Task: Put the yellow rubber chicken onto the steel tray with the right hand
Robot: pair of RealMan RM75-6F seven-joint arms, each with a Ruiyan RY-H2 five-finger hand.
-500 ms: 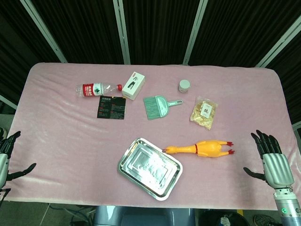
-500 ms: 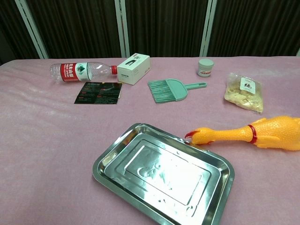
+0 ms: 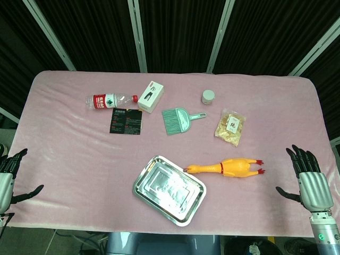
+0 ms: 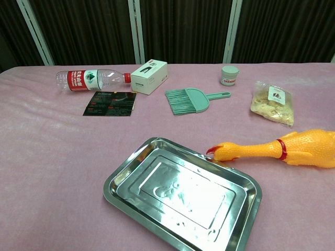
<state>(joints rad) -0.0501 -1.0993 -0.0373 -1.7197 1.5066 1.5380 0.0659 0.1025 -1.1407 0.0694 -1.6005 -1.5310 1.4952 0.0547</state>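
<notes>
The yellow rubber chicken (image 3: pixel 229 168) (image 4: pixel 282 148) lies on its side on the pink cloth, its beak touching the right rim of the steel tray (image 3: pixel 143 181) (image 4: pixel 125 178). The tray holds nothing. My right hand (image 3: pixel 308 180) hovers at the table's front right edge, fingers spread and holding nothing, well to the right of the chicken. At the front left edge my left hand (image 3: pixel 7 178) is also open and holds nothing. Neither hand shows in the chest view.
Along the back lie a plastic bottle (image 3: pixel 109 100), a white box (image 3: pixel 151 96), a black card (image 3: pixel 126 120), a teal dustpan brush (image 3: pixel 179 119), a small jar (image 3: pixel 208 96) and a snack bag (image 3: pixel 230 127).
Both hands have slipped slightly lower toward the front edge. The chicken and the tray have not moved.
</notes>
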